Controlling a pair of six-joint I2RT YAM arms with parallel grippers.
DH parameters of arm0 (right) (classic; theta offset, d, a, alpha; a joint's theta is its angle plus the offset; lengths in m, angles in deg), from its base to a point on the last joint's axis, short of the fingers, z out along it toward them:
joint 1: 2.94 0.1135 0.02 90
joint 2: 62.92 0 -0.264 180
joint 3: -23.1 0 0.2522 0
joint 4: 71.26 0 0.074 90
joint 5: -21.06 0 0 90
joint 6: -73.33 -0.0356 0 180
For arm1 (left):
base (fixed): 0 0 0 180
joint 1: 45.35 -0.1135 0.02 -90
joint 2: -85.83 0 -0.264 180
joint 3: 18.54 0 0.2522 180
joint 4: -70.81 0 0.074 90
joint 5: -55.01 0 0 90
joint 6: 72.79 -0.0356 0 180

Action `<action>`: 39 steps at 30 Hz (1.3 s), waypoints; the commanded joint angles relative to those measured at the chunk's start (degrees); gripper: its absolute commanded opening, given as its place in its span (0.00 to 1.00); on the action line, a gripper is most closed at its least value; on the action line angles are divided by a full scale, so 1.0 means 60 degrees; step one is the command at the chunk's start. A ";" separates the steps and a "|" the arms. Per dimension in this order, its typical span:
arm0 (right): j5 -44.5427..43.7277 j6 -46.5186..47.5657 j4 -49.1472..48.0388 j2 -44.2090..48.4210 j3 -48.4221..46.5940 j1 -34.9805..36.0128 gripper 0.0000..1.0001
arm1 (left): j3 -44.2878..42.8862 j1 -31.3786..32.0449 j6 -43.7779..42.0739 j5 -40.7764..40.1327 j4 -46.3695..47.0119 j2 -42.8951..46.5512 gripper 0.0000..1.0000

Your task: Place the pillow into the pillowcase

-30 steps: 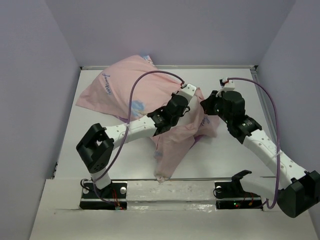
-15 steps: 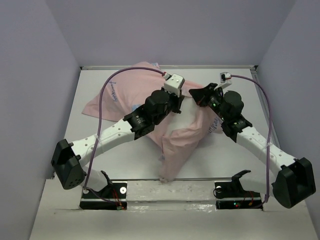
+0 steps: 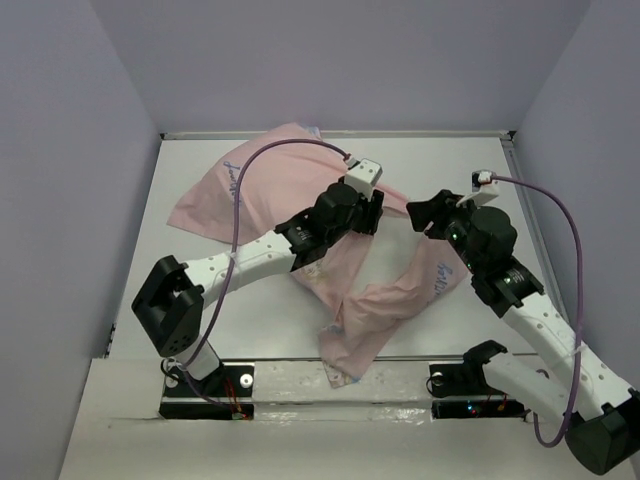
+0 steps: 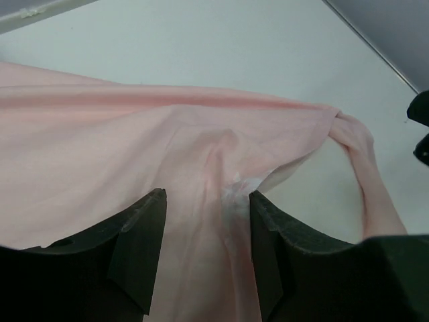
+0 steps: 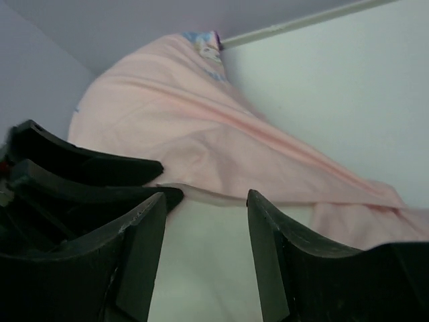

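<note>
The pale pink pillowcase [image 3: 250, 190] lies crumpled on the white table, running from the back left to a loose flap [image 3: 370, 310] at the front middle. No white pillow shows in any view; it is hidden. My left gripper [image 3: 372, 212] hovers over the middle of the fabric. It is open, and pink cloth [image 4: 100, 147] lies slack below the gap between its fingers [image 4: 206, 198]. My right gripper [image 3: 420, 212] faces it from the right and is open [image 5: 206, 198] with nothing between its fingers. The pillowcase [image 5: 174, 114] rises behind it. The left fingers [image 5: 80, 168] show dark at that view's left.
Grey-purple walls [image 3: 80, 200] close in the table [image 3: 480, 160] on the left, back and right. A metal rail [image 3: 400, 133] runs along the back edge. Both arm bases [image 3: 205, 385] sit at the near edge, and cables loop above the arms.
Both grippers have opened and let go of the pillowcase, which has dropped flatter onto the table. The right arm has drawn back to the right, and the left arm has risen a little.
</note>
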 commanded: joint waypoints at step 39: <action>0.0736 -0.2027 -0.4828 0.0251 0.1708 0.0020 0.00 | -0.0804 0.0170 0.1179 0.2303 0.1529 0.0565 0.00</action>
